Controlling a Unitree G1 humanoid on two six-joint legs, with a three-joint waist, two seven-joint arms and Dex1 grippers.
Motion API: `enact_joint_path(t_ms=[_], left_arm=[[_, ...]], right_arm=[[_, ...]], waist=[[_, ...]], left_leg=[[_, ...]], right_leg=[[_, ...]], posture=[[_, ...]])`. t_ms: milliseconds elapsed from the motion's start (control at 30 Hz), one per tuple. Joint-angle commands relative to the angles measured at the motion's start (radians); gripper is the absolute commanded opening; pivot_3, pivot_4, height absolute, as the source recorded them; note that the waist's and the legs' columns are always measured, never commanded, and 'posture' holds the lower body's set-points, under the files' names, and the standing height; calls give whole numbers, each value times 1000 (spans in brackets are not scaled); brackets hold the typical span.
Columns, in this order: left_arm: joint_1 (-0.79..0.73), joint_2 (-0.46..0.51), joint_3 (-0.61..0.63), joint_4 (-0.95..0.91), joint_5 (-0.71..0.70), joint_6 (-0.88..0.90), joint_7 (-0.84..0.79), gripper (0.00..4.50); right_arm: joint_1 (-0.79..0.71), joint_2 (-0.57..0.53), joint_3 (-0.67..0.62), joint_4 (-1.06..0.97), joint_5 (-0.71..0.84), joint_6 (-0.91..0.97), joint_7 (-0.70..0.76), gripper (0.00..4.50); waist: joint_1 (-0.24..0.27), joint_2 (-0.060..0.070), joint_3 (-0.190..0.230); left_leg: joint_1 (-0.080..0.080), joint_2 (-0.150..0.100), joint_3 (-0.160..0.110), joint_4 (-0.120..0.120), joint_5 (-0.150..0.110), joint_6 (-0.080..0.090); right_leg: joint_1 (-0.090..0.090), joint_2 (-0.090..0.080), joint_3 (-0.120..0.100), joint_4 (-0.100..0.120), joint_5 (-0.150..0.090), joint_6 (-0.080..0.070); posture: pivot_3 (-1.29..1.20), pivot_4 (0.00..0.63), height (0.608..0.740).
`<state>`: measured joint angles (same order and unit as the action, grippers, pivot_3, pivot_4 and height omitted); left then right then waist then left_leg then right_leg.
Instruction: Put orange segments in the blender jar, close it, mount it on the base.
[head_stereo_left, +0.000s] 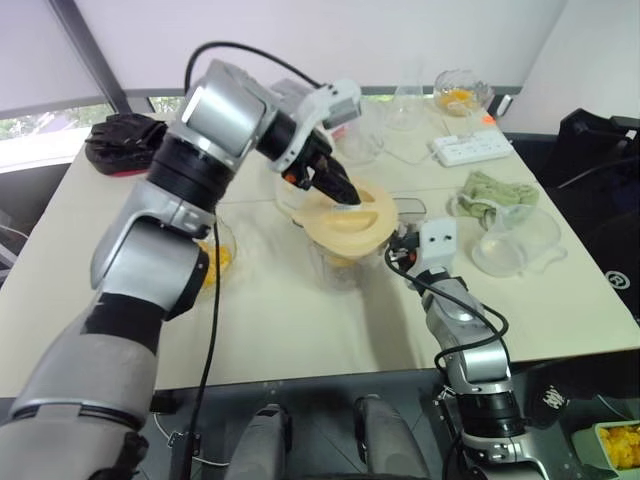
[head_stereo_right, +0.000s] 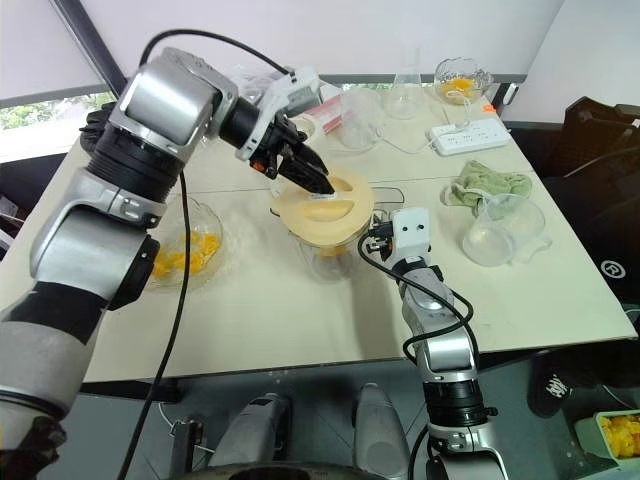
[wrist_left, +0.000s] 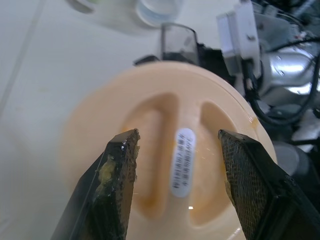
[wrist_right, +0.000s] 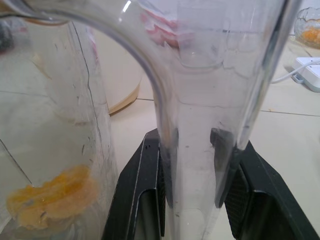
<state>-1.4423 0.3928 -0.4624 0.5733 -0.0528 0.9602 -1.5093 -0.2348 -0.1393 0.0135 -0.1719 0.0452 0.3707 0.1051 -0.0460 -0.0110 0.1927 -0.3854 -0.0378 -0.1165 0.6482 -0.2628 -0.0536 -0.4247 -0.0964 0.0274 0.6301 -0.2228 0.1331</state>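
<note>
Lid (wrist_left: 180, 150) hides blender jar (wrist_right: 210, 100) mouth; left jaws apart above it; right jaws clamp jar's handle.

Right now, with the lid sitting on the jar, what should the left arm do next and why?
Probably lift the left gripper clear: its jaws stand open either side of the raised grip of the lid, which rests on the blender jar, whose handle the right gripper clamps.
</note>
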Motion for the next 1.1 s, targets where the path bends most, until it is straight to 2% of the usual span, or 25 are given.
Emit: enact_joint_path(t_ms=[33, 333, 633, 733, 833, 1100], left_arm=[[-5, 8, -33, -10, 9, -51, -19, 2633], [4, -27, -76, 90, 52, -158, 23, 2633], [19, -34, -88, 108, 59, -179, -3, 2633], [24, -36, -88, 104, 60, -175, -3, 1818], [29, -34, -94, 95, 67, -184, -9, 418], [34, -32, -104, 60, 85, -139, -12, 418]], right_arm=[[-7, 6, 5, -23, -4, -8, 0, 1036], [13, 14, 4, -39, -5, -4, -13, 1036], [21, 16, 4, -49, -7, 3, -22, 1036], [20, 15, 6, -49, -7, 6, -20, 1036], [17, 13, 6, -49, -6, 9, -19, 1036], [15, 9, 3, -50, -7, 16, -17, 1036]], waist=[[0, 0, 0], [1, 0, 0], [1, 0, -1], [0, 0, -1], [1, 0, -1], [1, 1, -2]], left_leg=[[0, 0, 0, 0, 0, 0], [0, 0, 0, 0, 0, 0], [1, 0, 0, 1, 0, 0], [1, 0, 0, 1, 0, 0], [1, 0, 0, 1, 0, 0], [2, 0, 0, 1, 0, 0]], right_leg=[[0, 0, 0, 0, 0, 0], [0, 0, 0, 0, 0, 0], [0, 0, 0, 0, 0, 0], [1, 0, 0, 0, 0, 0], [1, 0, 0, 0, 0, 0], [2, 0, 0, 0, 0, 0]], posture=[[0, 150, 740], [0, 150, 740], [0, 150, 740], [0, 150, 740], [0, 150, 740], [0, 150, 740]])
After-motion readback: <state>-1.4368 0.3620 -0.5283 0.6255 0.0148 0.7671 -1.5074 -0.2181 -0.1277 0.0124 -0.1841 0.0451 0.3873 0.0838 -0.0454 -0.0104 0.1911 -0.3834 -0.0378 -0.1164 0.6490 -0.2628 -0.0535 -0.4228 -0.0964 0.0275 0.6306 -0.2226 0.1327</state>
